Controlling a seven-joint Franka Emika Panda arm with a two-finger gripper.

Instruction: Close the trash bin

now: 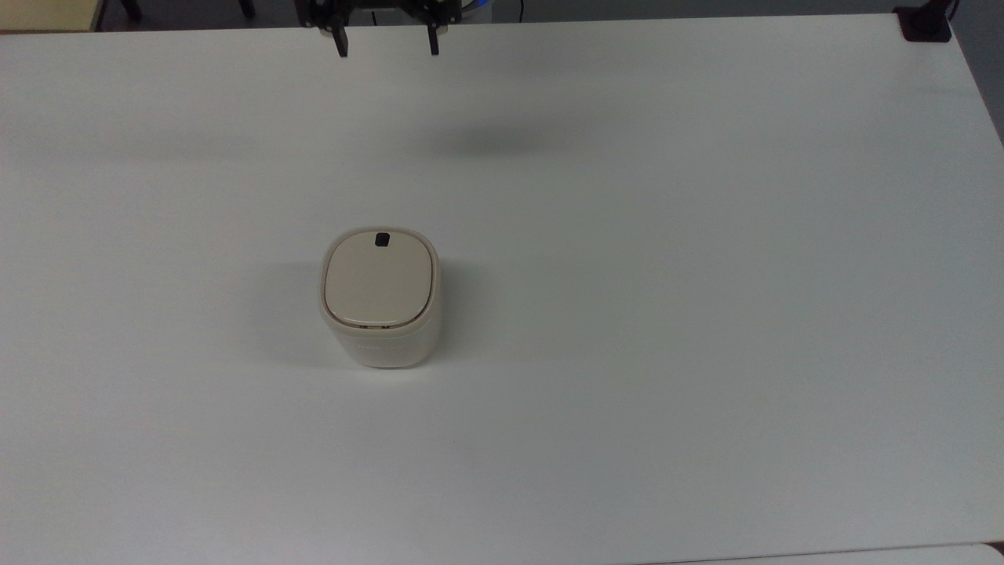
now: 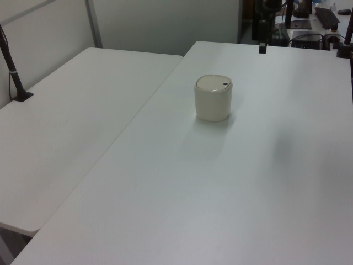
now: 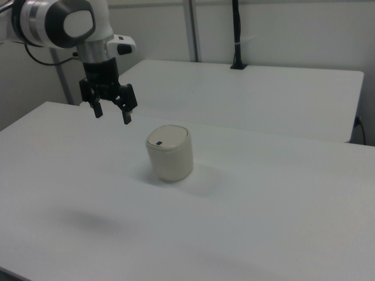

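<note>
We start with the worktop [image 1: 706, 314], a broad white surface, with a second white table [image 2: 66, 127] butted against it on the left view's left. On the worktop stands the trash bin [image 1: 380, 302], a small cream body with rounded corners, upright, a little to the top view's left of centre. Its beige lid [image 1: 380, 278] lies flat and flush inside the rim, so we judge the bin shut and the task as good as done (no gap shows along the lid's edge in the top, left or right view).

The arm [image 3: 64, 23] reaches in from the right view's upper left, and its claw [image 1: 384, 43] hangs at the far edge of the worktop in the top view, pointing down, fingers spread wide apart and holding nothing. In the right view the claw [image 3: 111, 111] sits above and to the right view's left of the bin, well apart from it, clear of the lid.

The relation that matters is simple: the bin lies toward the near edge from the claw in the top view, almost straight below it in the frame, and lower. The bin has no real long axis, being roughly square. The lid's small black button [image 1: 382, 239] sits on the far edge, the side facing the claw. Should any further press be wanted, we judge the claw would travel nearward and down onto the lid.
</note>
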